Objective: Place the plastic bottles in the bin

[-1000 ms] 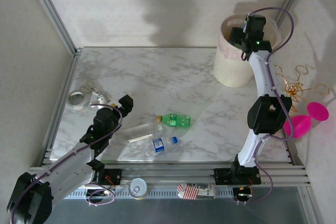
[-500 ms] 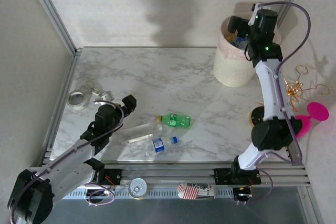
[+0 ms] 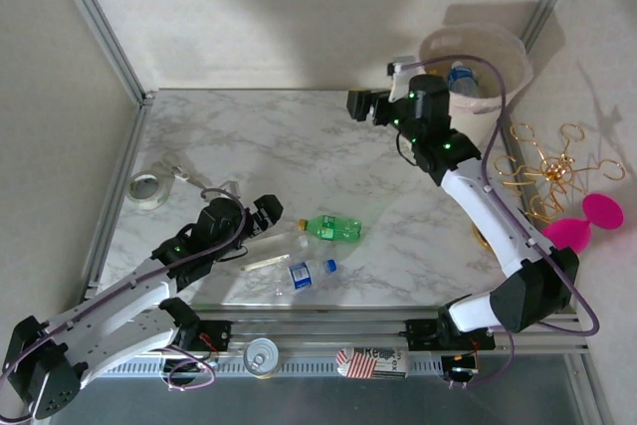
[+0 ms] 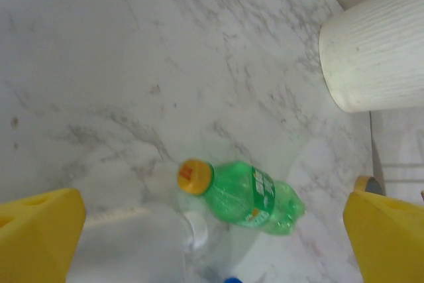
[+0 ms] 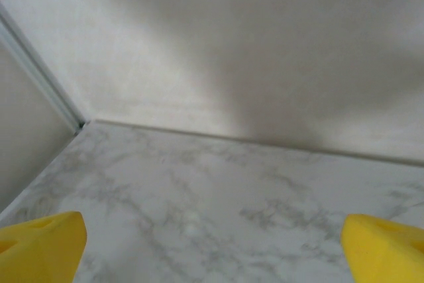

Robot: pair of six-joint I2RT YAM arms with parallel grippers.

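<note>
Three plastic bottles lie on the marble table: a green one with a yellow cap (image 3: pixel 332 228) (image 4: pixel 246 194), a clear one with a blue label (image 3: pixel 309 273), and a clear one without a label (image 3: pixel 264 245) (image 4: pixel 129 243). My left gripper (image 3: pixel 267 214) (image 4: pixel 213 231) hovers open just left of them, jaws wide apart above the clear and green bottles. The cream bin (image 3: pixel 508 52) (image 4: pixel 374 51) stands at the back right with a blue-labelled bottle (image 3: pixel 460 77) inside. My right gripper (image 3: pixel 370 105) (image 5: pixel 212 243) is open and empty, above the table left of the bin.
A tape roll (image 3: pixel 146 189) lies at the left edge. A pink goblet (image 3: pixel 587 224) and a gold wire ornament (image 3: pixel 552 161) stand off the table's right side. A tin can (image 3: pixel 262 356) and a small box (image 3: pixel 373 362) sit by the front rail.
The right arm has swung from over the bin out to its left, gripper empty and wider open. The left gripper has moved right, closer to the lying bottles.
</note>
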